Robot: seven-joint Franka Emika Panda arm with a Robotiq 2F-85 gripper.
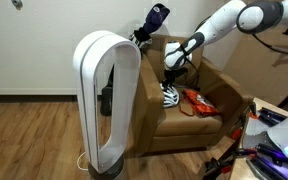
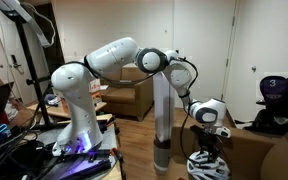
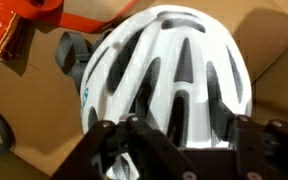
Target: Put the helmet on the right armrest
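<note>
- Claw: still well open, seemingly closing on a rib of the helmet; fingertips partly hidden, so the hold itself is a judgement.
- Helmet, place: on the chair seat, directly beneath the claw and touching it; orange item just beside it.
- Governing relation: right armrest lies toward picture right of claw and helmet in an exterior view. It is higher than the seat and beyond the orange item. The move likely calls for a lift, then a sideways carry.
- Helmet, axis: in the wrist view the vents run away from the claw, slightly tilted.
- Helmet, appearance: white, rounded, glossy shell; long dark vent slots; dark fitting at one side.
</note>
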